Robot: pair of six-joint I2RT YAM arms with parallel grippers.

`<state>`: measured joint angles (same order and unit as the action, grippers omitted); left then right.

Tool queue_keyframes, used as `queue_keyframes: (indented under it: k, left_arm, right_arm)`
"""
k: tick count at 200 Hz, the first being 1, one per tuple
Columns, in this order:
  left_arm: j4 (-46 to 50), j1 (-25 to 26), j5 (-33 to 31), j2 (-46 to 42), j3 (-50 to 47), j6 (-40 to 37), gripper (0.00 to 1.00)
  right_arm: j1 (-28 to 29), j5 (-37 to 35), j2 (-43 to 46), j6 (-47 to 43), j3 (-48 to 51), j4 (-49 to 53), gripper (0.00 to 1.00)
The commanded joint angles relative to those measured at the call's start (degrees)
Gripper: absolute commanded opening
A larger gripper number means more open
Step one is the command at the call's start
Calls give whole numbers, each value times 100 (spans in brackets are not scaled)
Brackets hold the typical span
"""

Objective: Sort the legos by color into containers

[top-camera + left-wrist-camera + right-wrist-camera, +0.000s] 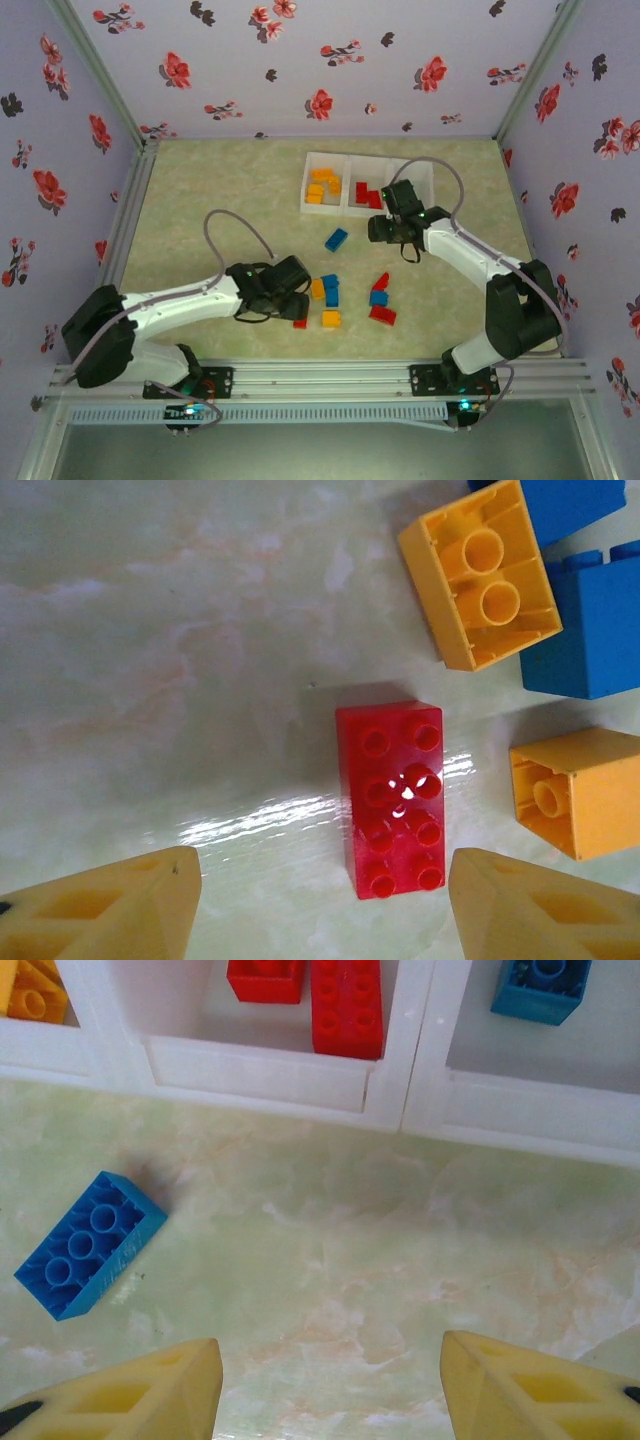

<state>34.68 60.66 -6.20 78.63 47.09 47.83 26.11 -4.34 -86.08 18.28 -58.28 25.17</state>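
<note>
**Red plastic eight-stud brick under my open left gripper**

I have the left gripper spread wide over the red brick. The brick's end sits between the yellow fingertips and touches neither. It lies toward the tabletop's near edge, close to an upturned yellow brick. My right gripper hangs open over bare tabletop just in front of the white three-compartment tray near the far edge. An upturned blue brick lies to its left.
</note>
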Motion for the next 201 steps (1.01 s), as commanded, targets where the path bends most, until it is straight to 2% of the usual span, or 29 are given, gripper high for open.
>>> queue_keyframes:
  k: [1,26,123,201]
  left_arm:
    - [-372,133,158,268,31,217,68]
    - [-344,209,146,619,228,222,67]
    - [-42,352,-5,1464,642,160,49]
    - [338,324,-618,1831,1183,-73,31]
  right_arm:
    - [78,-85,180,131,108,-47,60]
    - [87,-76,256,162,146,-17,61]
    - [87,-146,381,106,221,33,61]
    - [87,-133,561,211,469,-112,61]
